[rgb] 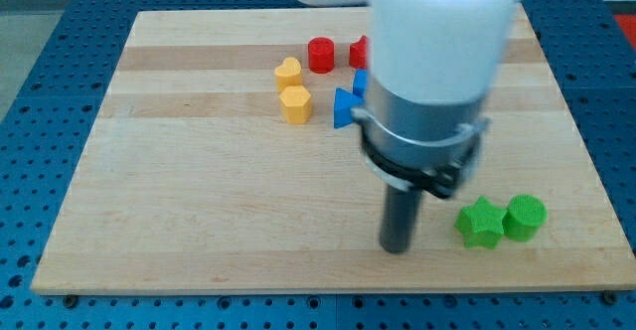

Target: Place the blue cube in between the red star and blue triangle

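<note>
While my tip [397, 247] moves bare beside the green star [480, 222], blue cube [361, 82] well above, touching nothing

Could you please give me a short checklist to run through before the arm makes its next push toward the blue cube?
1. Location of my tip: ok; it sweeps over bare board near the view's bottom.
2. Tip free of blocks: ok; the green star sits apart to its right, beside the green cylinder.
3. Blue triangle in view: ok.
4. Blue cube in view: not ok; only a sliver shows beside the arm.
5. Red star in view: not ok; mostly hidden, shape cannot be confirmed.
6. Gap between star and triangle: cannot tell; the arm covers it.
</note>
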Available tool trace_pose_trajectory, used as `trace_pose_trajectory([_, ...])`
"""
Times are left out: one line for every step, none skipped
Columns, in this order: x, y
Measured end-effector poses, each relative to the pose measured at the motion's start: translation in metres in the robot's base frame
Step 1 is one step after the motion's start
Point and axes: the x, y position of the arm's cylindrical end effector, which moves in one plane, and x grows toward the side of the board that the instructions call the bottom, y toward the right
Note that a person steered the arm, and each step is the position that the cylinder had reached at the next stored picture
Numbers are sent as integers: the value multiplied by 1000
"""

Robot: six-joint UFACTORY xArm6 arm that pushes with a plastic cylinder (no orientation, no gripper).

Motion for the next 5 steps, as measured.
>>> trace_pose_trajectory([25,33])
trace_pose_trajectory([24,91])
trace_pose_trajectory([18,178])
trace_pose_trajectory([17,184])
trace_pose_trajectory([11,178])
